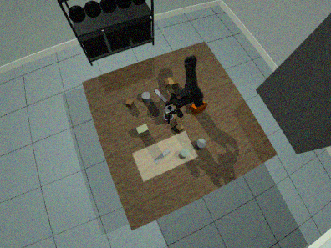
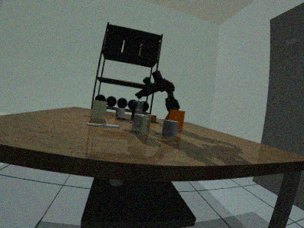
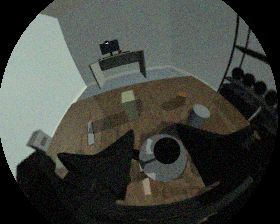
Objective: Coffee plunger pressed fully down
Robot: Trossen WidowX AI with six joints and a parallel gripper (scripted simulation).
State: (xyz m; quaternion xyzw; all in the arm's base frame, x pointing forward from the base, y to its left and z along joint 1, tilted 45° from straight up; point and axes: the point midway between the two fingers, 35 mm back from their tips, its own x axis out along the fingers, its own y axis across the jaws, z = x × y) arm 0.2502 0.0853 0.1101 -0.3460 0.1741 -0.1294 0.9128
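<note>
- Desk (image 1: 234, 120): wooden top, pale mat (image 1: 165, 155) near its front edge.
- Arm (image 1: 191, 80): black, reaching in from the far edge.
- Coffee press (image 1: 169, 112): upright near the desk's centre, plunger knob (image 3: 165, 151) between the fingers.
- Gripper (image 3: 164, 153): fingers spread apart, pinching nothing, straddling the knob.

A dim room is enclosed by pale grey-green walls (image 2: 50, 53), and the floor (image 1: 38, 162) is laid with grey tiles. Beyond the pincer (image 1: 170, 112), a black metal shelf rack (image 1: 110, 20) is set against the wall. A dark cabinet (image 1: 298, 95) is placed well off to one side.
</note>
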